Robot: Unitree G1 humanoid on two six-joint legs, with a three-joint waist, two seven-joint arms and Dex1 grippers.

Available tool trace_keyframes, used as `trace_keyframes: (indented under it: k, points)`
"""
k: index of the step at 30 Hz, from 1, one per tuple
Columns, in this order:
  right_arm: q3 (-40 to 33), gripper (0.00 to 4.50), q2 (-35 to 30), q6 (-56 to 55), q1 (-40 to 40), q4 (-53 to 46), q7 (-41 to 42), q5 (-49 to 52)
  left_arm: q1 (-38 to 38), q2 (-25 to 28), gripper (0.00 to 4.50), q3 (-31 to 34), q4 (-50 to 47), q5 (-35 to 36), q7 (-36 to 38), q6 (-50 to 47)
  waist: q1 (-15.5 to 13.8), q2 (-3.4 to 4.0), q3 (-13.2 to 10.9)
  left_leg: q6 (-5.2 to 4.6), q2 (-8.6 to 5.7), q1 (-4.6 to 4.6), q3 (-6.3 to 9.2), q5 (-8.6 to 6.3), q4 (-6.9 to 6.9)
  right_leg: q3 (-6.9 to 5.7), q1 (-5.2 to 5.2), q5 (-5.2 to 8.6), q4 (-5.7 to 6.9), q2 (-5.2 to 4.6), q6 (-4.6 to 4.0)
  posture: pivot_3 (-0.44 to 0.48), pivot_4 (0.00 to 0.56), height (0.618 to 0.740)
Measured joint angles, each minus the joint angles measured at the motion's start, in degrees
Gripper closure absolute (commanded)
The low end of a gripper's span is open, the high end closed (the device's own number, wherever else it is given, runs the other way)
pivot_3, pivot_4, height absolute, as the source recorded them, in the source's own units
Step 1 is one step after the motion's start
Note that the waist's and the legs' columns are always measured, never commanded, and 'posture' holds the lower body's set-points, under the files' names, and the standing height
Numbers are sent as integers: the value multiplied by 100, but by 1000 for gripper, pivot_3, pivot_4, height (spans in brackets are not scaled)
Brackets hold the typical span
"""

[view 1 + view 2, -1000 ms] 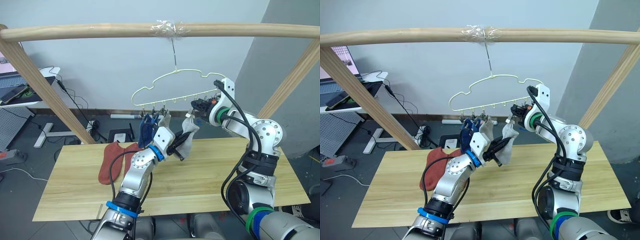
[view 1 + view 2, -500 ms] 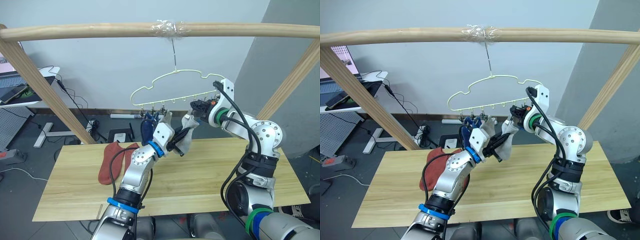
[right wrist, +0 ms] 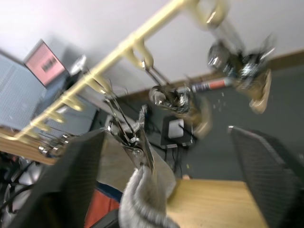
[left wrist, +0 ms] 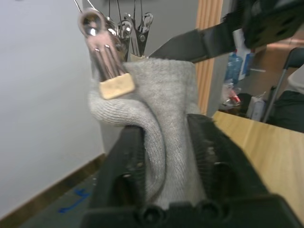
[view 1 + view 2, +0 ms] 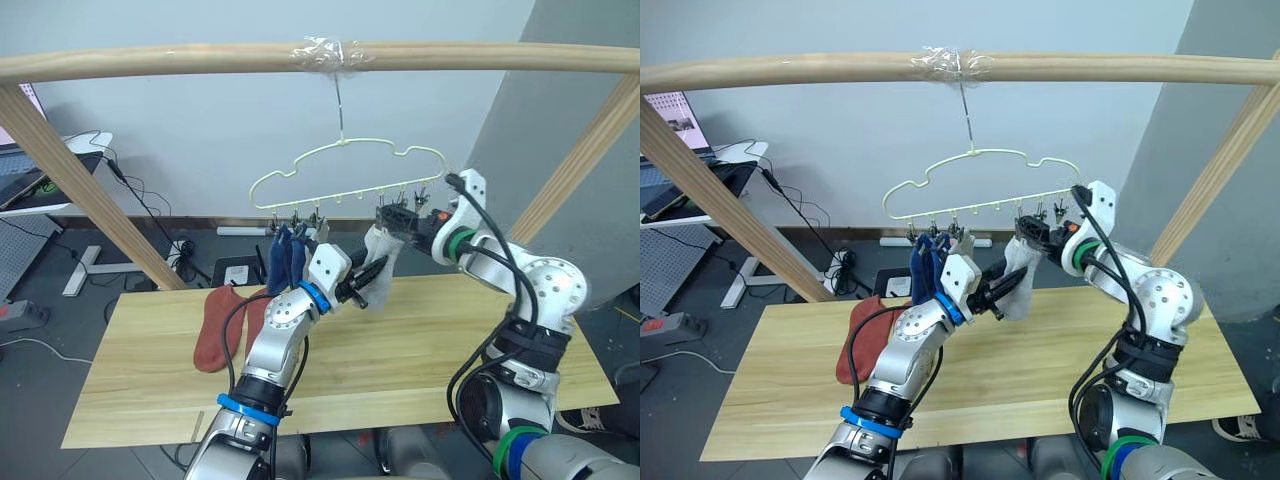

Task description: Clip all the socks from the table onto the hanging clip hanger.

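Left fingers (image 4: 128, 156) open around a grey sock (image 4: 166, 118) up under the hanger (image 5: 345, 170) clips, right fingers (image 3: 78, 173) spread wide beside one clip (image 3: 135, 140)

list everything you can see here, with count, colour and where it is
grey socks: two, light grey, one at the left gripper under the hanger's clips, one hanging beside the blue socks
blue socks: two, hanging from clips at the hanger's left end
rust-red socks: two, lying on the left part of the table
clip hanger: one, pale yellow-green wire, hung from the pole
clips: a row, dark metal, along the hanger's bar
wooden pole frame: one, light wood, over the table
table: one, pale wood planks
left gripper: partly open around the grey sock
right gripper: open, at the clips above the grey sock
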State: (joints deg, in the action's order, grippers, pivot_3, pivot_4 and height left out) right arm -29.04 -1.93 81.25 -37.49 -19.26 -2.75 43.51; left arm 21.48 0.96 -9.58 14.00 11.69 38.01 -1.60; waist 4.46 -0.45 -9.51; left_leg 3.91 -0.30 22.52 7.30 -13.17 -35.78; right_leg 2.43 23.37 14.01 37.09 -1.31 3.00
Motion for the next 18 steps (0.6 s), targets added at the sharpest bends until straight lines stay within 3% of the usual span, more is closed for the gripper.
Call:
trace_keyframes:
  k: [3,7,12,14,18]
  points:
    - [-76,0,-40,140,402,-617,68,255,9,11,1153,7,1,140,48,-319,57,0,0,-1,0,1,-2,-1,-1,1,1,0,0,0,1,-136,121,740]
    - [784,0,-524,-555,1163,-1288,333,-43,-53,269,19,26,-26,231,230,-624,158,3,1,-1,4,-7,-8,-1,0,5,2,1,3,5,1,-135,120,740]
    - [2156,169,-975,-2056,1951,-1427,559,-1109,-405,838,5,61,-506,349,463,-932,242,3,1,0,9,-13,-11,-1,3,9,2,1,4,8,1,-115,118,740]
    - [2642,588,-960,-2721,2199,-1341,628,-1558,-570,1187,0,174,-872,405,534,-1161,249,3,0,0,11,-13,-11,-1,6,11,5,1,5,9,1,-105,118,740]
    - [3301,1999,-1043,-3951,2211,-875,630,-2498,-851,1750,0,448,-1764,597,564,-1550,209,3,0,1,10,-12,-14,-1,1,14,4,-1,3,7,3,-82,113,740]
